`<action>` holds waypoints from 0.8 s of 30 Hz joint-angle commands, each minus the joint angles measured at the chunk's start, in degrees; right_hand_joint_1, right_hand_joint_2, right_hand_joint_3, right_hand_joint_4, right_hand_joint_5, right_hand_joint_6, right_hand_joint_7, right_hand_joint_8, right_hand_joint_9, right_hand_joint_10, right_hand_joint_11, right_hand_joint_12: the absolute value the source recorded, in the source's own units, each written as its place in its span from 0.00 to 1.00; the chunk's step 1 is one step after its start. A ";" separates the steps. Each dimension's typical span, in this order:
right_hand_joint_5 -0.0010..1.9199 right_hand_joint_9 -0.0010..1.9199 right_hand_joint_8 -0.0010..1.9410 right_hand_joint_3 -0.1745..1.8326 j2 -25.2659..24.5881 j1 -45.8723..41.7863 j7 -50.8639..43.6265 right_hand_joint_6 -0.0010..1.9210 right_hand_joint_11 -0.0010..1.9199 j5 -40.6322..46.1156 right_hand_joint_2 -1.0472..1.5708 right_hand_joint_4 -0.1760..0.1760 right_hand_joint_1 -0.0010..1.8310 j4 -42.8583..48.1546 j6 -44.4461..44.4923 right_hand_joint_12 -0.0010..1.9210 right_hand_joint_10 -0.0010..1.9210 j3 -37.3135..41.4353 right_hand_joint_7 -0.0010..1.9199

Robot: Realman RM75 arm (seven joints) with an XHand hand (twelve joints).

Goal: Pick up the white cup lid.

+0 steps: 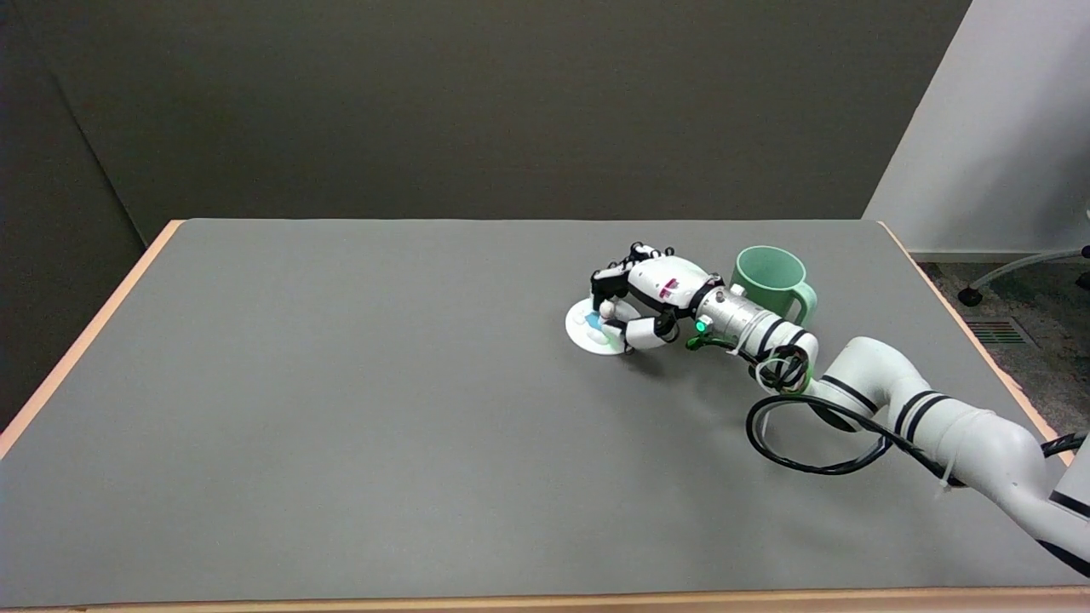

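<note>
Things on the grey table (341, 409) number two: one white cup lid (589, 330) and one green mug (771, 277). One arm reaches in from five o'clock, its right hand (640, 298) sitting over the lid's three o'clock side. Fingers arch over the far edge and the thumb lies on the near part, so the hand touches the lid; whether it truly grasps it I cannot tell. Half the lid is hidden beneath the hand. The mug stands at two o'clock from the lid, its lower part hidden behind the wrist.
</note>
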 commanded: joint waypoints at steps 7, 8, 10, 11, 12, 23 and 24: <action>0.34 0.30 0.14 0.19 0.28 0.03 0.00 0.77 0.00 -0.23 0.86 0.95 0.47 -0.25 -1.07 0.66 0.37 0.98 0.41; 0.34 0.30 0.16 0.19 0.28 0.03 0.00 0.77 0.00 -0.23 0.86 0.95 0.47 -0.20 -1.07 0.67 0.37 0.98 0.41; 0.33 0.30 0.20 0.19 0.36 0.03 0.00 0.79 0.01 -0.18 0.86 0.95 0.46 -0.17 -1.07 0.67 0.38 0.98 0.39; 0.32 0.30 0.21 0.19 0.36 0.08 0.00 0.80 0.01 -0.10 0.86 0.95 0.46 -0.17 -1.07 0.67 0.38 0.98 0.39; 0.32 0.30 0.23 0.19 0.36 0.11 0.00 0.80 0.01 -0.02 0.87 0.95 0.45 -0.18 -1.07 0.67 0.39 0.98 0.38; 0.24 0.26 0.79 0.15 0.52 0.27 0.00 0.90 0.04 -0.23 0.90 0.49 0.58 -0.26 -1.07 0.70 0.46 1.06 0.33; 0.24 0.27 0.78 0.14 0.52 0.27 0.00 0.90 0.04 -0.23 0.90 0.48 0.58 -0.26 -1.07 0.70 0.46 1.06 0.34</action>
